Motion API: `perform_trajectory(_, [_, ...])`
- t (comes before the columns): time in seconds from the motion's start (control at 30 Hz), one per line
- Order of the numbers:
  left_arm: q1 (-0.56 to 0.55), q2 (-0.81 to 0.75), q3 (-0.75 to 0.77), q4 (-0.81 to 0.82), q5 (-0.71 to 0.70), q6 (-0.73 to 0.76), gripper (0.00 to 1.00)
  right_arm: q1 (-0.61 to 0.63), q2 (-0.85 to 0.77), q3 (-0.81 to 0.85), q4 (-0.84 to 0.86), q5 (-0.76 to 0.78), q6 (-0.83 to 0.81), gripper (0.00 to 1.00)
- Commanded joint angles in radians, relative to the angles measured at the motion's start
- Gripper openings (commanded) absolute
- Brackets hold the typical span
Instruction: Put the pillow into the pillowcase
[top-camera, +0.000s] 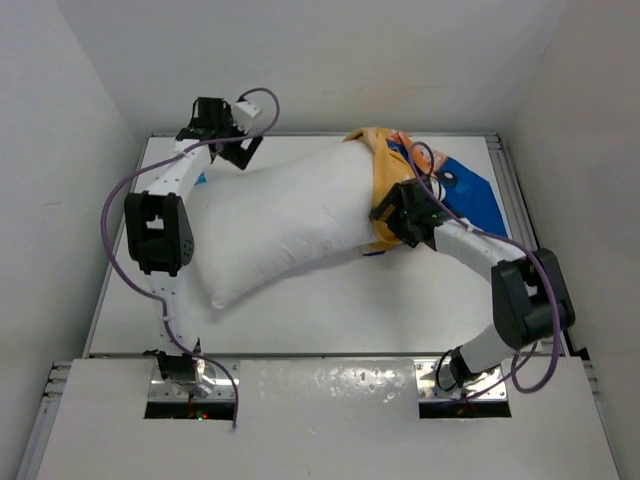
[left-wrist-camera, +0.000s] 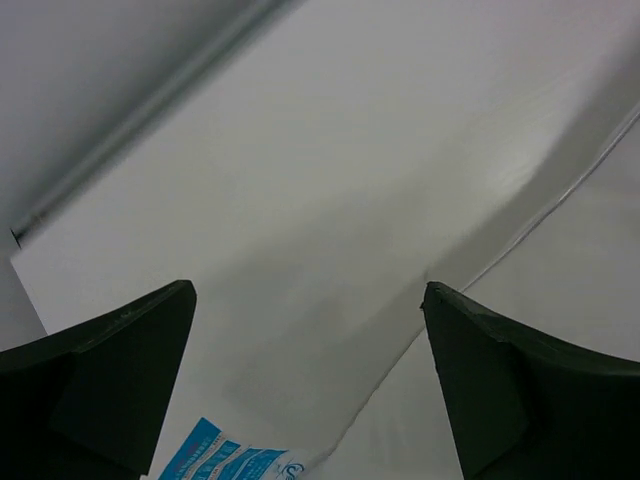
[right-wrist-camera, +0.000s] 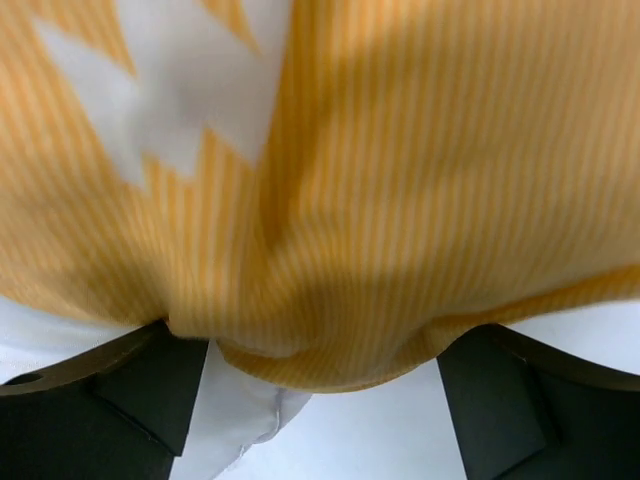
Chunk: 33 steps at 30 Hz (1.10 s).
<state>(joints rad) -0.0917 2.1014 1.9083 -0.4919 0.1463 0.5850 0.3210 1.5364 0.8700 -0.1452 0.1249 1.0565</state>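
Note:
The white pillow (top-camera: 280, 220) lies diagonally across the table, its far right end inside the pillowcase (top-camera: 385, 185), orange on top with the blue side (top-camera: 470, 195) spread behind it. My left gripper (top-camera: 237, 150) is open at the pillow's far left corner. In the left wrist view the open gripper (left-wrist-camera: 308, 290) is over the white pillow (left-wrist-camera: 330, 200), and the pillow's blue tag (left-wrist-camera: 225, 455) shows below. My right gripper (top-camera: 402, 218) is at the case's near edge. In the right wrist view this gripper (right-wrist-camera: 320, 335) is open, the orange hem (right-wrist-camera: 330, 250) bulges between its fingers, and a white pillow corner (right-wrist-camera: 235, 410) sits beneath the hem.
The white table (top-camera: 330, 310) is boxed in by white walls on the left, back and right. A metal rail (top-camera: 505, 170) runs along the right edge. Both arm bases sit at the near edge.

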Motion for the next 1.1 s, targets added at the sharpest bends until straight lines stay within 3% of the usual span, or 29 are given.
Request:
perform_trajectory(0.0, [0.012,-0.014,-0.075,0.033,-0.028,0.143,0.95,-0.028,0.109,0.122,0.131,0.061,-0.061,0.87])
perform_trajectory(0.17, [-0.088,-0.139,-0.398,-0.010,0.105,0.338,0.91,-0.056,0.281,0.343,0.179,-0.117,-0.231,0.86])
perform_trajectory(0.43, [-0.322,-0.404,-0.659,-0.115,0.210,0.305,0.89,-0.060,0.524,0.636,0.150,-0.474,-0.371,0.87])
perform_trajectory(0.5, [-0.374,-0.432,-0.673,-0.151,0.225,0.250,0.89,-0.060,0.515,0.605,0.148,-0.495,-0.386,0.88])
perform_trajectory(0.6, [-0.401,-0.477,-0.664,-0.247,0.275,0.219,0.99,-0.077,0.441,0.479,0.197,-0.476,-0.382,0.93])
perform_trajectory(0.73, [-0.338,-0.511,-0.480,-0.387,0.332,0.168,1.00,-0.117,0.340,0.388,0.222,-0.435,-0.407,0.99])
perform_trajectory(0.9, [-0.130,-0.485,-0.191,-0.366,0.419,-0.008,1.00,-0.155,0.226,0.417,0.084,-0.345,-0.521,0.99])
perform_trajectory(1.0, [-0.010,-0.462,-0.182,-0.244,0.455,-0.132,1.00,-0.149,0.157,0.432,0.039,-0.242,-0.543,0.99])
perform_trajectory(1.07, [0.015,-0.449,-0.222,-0.182,0.386,-0.137,1.00,-0.131,0.125,0.463,0.016,-0.194,-0.562,0.98])
